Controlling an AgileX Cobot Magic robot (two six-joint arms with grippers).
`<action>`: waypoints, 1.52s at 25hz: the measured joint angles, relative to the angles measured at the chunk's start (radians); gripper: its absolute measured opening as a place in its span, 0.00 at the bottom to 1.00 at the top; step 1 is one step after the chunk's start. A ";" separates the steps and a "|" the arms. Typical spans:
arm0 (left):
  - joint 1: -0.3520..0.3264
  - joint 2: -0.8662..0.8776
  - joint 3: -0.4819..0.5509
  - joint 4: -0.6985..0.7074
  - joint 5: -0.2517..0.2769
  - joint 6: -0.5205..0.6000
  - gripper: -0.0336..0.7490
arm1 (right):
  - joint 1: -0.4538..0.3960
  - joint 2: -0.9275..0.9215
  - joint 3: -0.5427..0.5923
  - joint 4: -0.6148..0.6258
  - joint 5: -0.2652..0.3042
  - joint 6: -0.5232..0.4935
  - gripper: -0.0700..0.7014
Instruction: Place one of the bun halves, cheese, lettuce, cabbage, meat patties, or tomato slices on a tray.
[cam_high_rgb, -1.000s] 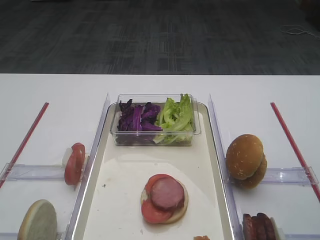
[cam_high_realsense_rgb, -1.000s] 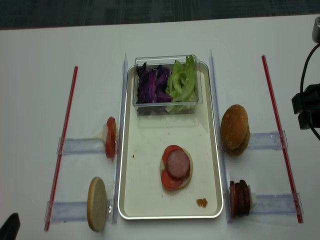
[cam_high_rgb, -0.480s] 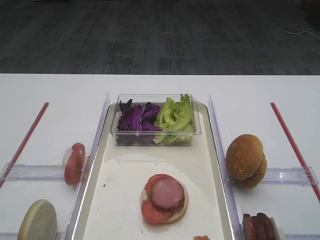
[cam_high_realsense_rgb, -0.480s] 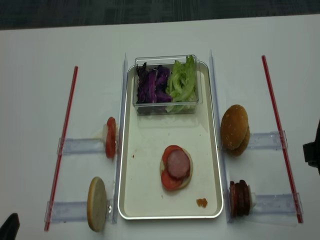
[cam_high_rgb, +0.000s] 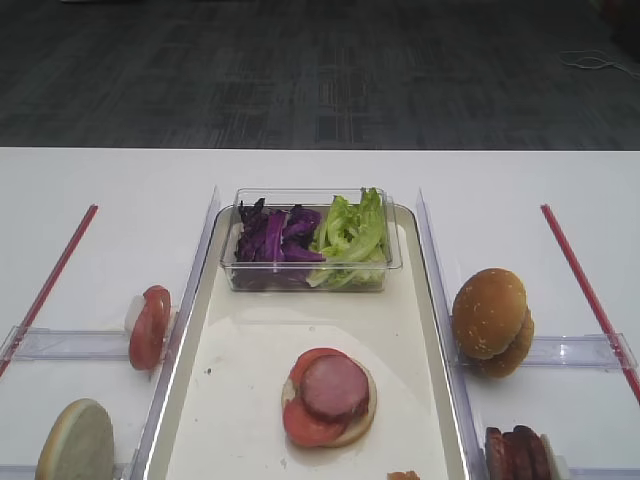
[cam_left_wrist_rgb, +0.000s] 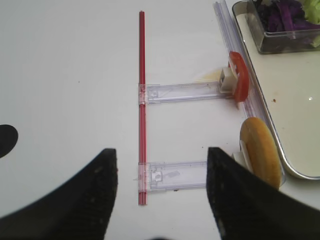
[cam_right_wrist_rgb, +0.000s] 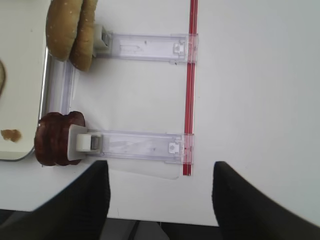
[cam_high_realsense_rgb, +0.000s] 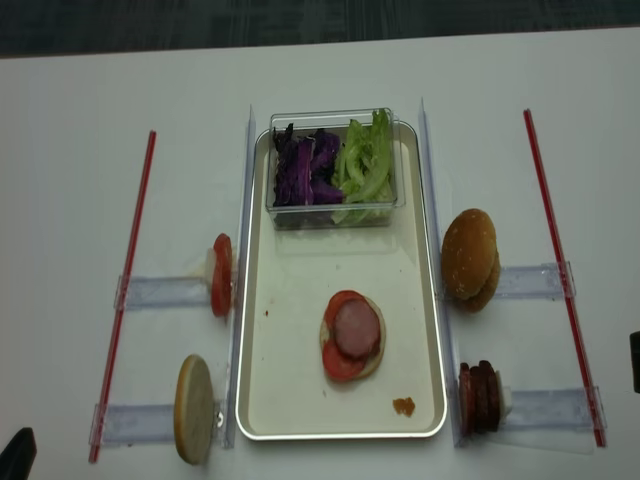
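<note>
The cream tray holds a pale bun half topped with a tomato slice and a meat patty. Cabbage and lettuce fill a clear tub at the tray's far end. Two brown bun halves and several meat patties stand on the right racks. A tomato slice and a bun half stand on the left ones. No cheese is in view. My right gripper hangs open over the table's front right, near the patties. My left gripper is open at the front left, empty.
Red strips run along both outer sides, crossed by clear racks. A small orange crumb lies in the tray's near right corner. The table's front edge is just under my right gripper.
The right arm has drawn back toward the near right edge, almost leaving the overhead view. The food and the left arm have not moved.
</note>
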 joint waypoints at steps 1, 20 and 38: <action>0.000 0.000 0.000 0.000 0.000 0.000 0.57 | 0.000 -0.020 0.004 0.003 0.000 0.002 0.68; 0.000 0.000 0.000 0.000 0.000 0.000 0.57 | 0.000 -0.261 0.006 0.030 0.006 0.002 0.68; 0.000 0.000 0.000 0.000 0.000 0.000 0.57 | 0.000 -0.470 0.006 0.022 0.003 0.000 0.68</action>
